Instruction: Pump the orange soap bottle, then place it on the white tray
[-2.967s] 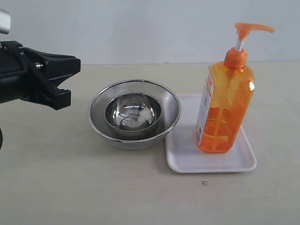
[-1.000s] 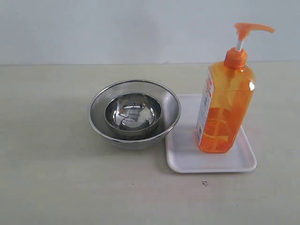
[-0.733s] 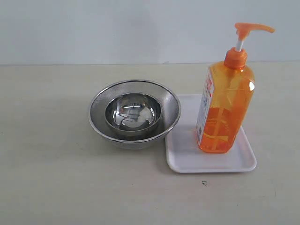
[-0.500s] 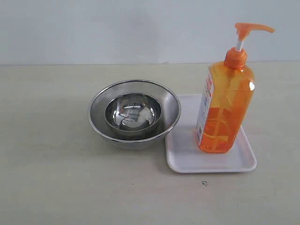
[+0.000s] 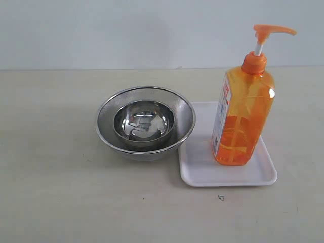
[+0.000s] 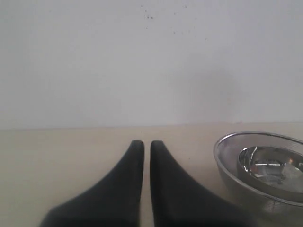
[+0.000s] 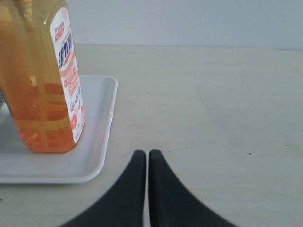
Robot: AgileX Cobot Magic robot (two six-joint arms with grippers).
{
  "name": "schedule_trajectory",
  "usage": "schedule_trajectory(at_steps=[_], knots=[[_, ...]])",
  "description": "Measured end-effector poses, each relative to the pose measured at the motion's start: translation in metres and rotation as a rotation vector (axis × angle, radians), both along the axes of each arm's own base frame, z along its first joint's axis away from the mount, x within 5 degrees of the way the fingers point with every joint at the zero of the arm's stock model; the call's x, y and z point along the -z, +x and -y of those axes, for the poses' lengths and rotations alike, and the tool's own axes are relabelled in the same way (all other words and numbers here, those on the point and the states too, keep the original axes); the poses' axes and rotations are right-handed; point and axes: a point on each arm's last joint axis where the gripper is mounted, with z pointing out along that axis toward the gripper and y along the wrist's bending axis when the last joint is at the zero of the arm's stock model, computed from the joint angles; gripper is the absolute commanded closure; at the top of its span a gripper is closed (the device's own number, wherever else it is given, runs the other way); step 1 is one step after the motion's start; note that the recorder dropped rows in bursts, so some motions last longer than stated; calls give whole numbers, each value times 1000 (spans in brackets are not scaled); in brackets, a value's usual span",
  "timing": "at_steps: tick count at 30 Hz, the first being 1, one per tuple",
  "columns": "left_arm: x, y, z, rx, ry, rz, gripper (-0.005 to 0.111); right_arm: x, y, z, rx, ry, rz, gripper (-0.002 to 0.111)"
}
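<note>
Presently: orange soap bottle [image 5: 242, 119], upright on the white tray [image 5: 202, 174], placement apparently done. Nested steel bowls [image 5: 145, 123], just beside the tray. Right gripper [image 7: 143, 153] near the tray, left gripper [image 6: 143, 144] beyond the bowls; both empty, jaws pressed together, seemingly parked clear.

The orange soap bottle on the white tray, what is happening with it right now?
Nothing is handling it at this moment. The tall translucent orange plastic soap bottle stands upright on the flat white plastic tray, beside two nested round steel bowls. The left gripper and the right gripper are both shut, empty, and apart from the bottle.
</note>
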Motion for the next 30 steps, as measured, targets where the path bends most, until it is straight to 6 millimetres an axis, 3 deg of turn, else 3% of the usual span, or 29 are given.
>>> schedule_trajectory(at_steps=[13,30], knots=[[21,-2,-2,-43,-34,-230,102,-2,0,0,0,1,20,108],[22,-2,-2,-50,-37,-246,102,-2,0,0,0,1,20,108]])
